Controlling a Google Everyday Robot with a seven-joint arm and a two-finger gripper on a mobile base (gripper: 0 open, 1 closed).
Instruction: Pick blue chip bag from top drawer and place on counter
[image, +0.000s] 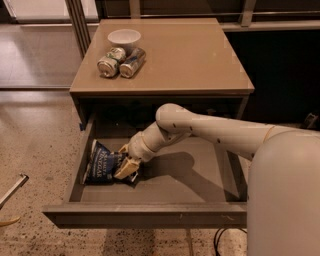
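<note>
The blue chip bag (101, 165) is a crumpled navy foil bag with white lettering, at the left side of the open top drawer (145, 216), its left end tipped up. My gripper (126, 163) reaches down into the drawer from the right. Its tan fingers are closed on the bag's right end. The tan counter (195, 55) lies above and behind the drawer.
Two silver-green cans (120, 62) lie side by side at the counter's left, with a white bowl (124, 37) just behind them. My arm (215, 131) crosses over the drawer, and my white body (285, 195) fills the lower right. Speckled floor lies to the left.
</note>
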